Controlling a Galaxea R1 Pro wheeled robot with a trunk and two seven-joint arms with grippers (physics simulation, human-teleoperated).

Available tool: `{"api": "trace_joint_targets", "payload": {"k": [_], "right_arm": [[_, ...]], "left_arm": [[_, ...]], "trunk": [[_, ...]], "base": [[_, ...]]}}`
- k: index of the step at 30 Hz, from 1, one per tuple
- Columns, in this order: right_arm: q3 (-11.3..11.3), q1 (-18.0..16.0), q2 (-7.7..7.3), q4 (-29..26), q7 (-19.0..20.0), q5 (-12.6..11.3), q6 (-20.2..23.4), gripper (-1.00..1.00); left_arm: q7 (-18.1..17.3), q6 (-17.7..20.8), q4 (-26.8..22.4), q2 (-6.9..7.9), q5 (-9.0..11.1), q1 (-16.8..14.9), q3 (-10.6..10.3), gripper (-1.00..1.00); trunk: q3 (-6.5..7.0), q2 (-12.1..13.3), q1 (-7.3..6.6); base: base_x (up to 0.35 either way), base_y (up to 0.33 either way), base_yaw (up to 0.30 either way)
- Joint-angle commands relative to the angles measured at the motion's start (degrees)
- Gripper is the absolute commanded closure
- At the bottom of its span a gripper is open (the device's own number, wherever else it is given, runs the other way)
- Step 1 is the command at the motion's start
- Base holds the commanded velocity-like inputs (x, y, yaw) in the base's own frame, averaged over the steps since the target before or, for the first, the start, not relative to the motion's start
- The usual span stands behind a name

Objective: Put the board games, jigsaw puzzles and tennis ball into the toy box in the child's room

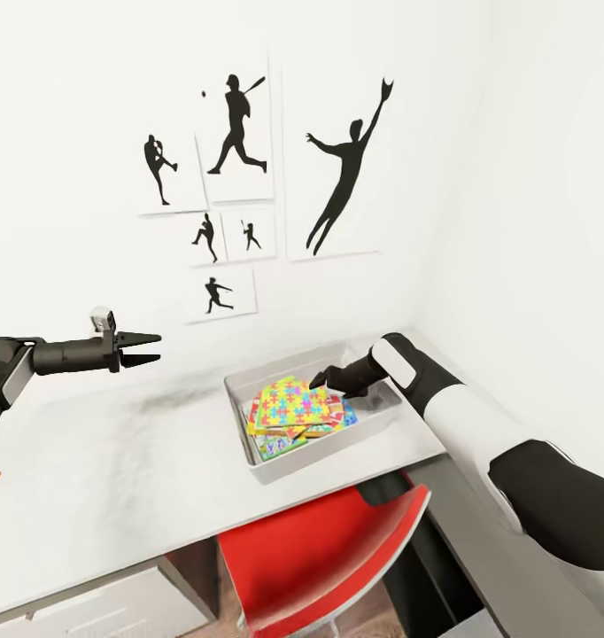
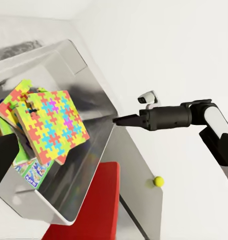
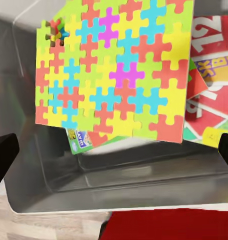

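Grey and shallow, the toy box (image 1: 249, 439) sits on the pale table (image 1: 116, 461) in the head view, below the cluster of black baseball-player silhouette pictures (image 1: 249, 177) on the white wall. Inside the toy box a jigsaw puzzle (image 1: 293, 406) lies on top of a stack of flat printed boxes, tilted a little. The right gripper (image 1: 320, 381) hangs just over the far edge of that puzzle, and from here I cannot tell how its jaws stand. The left gripper (image 1: 151, 347) hovers in the air well to the left of the toy box, its two fingers wide apart with nothing between them. A red chair (image 1: 329, 558) stands tucked under the table just in front of the toy box. In the left wrist view, a gripper (image 2: 116, 120) on a dark arm reaches out beside the toy box (image 2: 93, 165), the jigsaw puzzle (image 2: 51, 122) rests on the stack inside, and a tennis ball (image 2: 158, 181) lies on the table apart from the toy box. In the right wrist view, the jigsaw puzzle (image 3: 114, 75) lies over a red and white board game (image 3: 214, 90) and a green one (image 3: 83, 137) in the toy box (image 3: 119, 185); the right gripper's two dark fingertips (image 3: 3, 157) stand wide apart, holding nothing.
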Motion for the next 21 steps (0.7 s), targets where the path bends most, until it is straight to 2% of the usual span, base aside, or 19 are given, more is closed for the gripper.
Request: {"api": "trace_joint_targets", "payload": {"k": [1, 12, 21], "right_arm": [[0.3, -0.1, -0.03, 0.0, -0.1, -0.3, 0.0, -1.0], [0.3, -0.1, -0.05, 0.0, -0.1, -0.3, -1.7, -1.0], [0.2, -0.2, -0.08, 0.1, -0.2, -0.3, -4.1, -1.0]], "left_arm": [[-0.3, 0.6, 0.0, 0.08, 0.2, -0.1, -0.3, -1.0], [-0.3, 0.6, 0.0, 0.04, 0.2, 0.0, -0.3, -1.0], [-0.2, 0.6, 0.0, 0.02, 0.2, 0.3, -0.3, -1.0]], "trunk": [[-0.1, -0.1, 0.01], [0.59, -0.1, 0.01], [1.21, -0.1, 0.01]], "base": [[-0.177, 0.0, -0.077], [-0.186, 0.0, -0.186], [-0.103, 0.034, -0.208]]}}
